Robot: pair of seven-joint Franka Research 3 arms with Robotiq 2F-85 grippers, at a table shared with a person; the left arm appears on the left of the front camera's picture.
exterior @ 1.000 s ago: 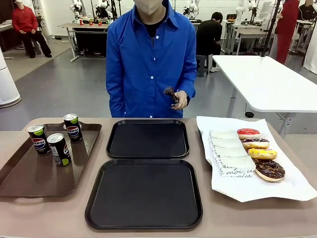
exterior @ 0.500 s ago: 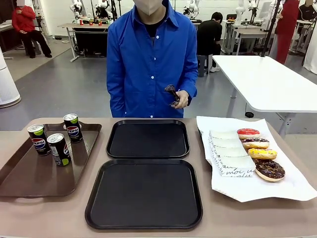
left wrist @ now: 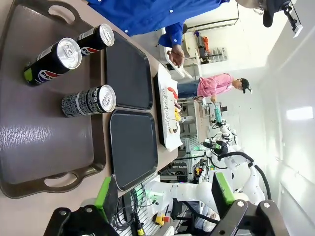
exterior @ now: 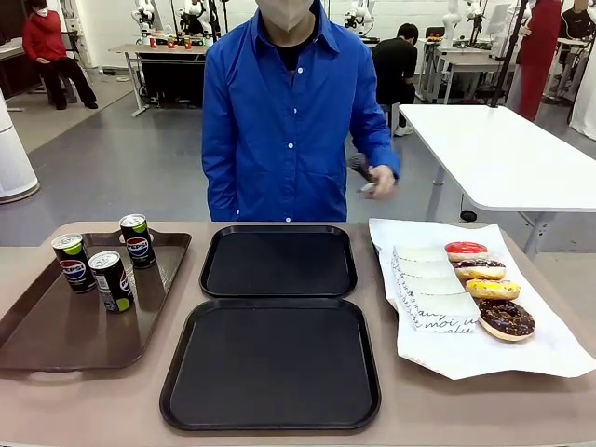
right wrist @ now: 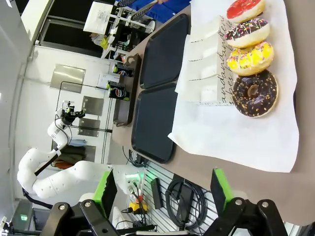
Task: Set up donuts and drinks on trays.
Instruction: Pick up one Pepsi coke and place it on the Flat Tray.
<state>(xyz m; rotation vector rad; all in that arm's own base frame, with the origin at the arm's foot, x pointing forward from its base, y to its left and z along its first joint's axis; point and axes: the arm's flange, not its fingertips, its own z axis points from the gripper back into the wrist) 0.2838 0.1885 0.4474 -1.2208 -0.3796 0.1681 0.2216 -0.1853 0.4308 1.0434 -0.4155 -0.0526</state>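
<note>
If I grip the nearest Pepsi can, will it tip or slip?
Likely tippy: the nearest can is tall and slim, standing upright on the brown tray. Its glossy wall may slip; a hard squeeze could dent it.

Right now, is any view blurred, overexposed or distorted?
Front view: evenly lit and sharp, only the person's hand is motion-blurred. Left wrist view: rolled sideways, glare on the silver tops of the slim black Pepsi cans, far wall washed out. Right wrist view: also rolled, the glazed ring donuts sharp on bright white paper.
</note>
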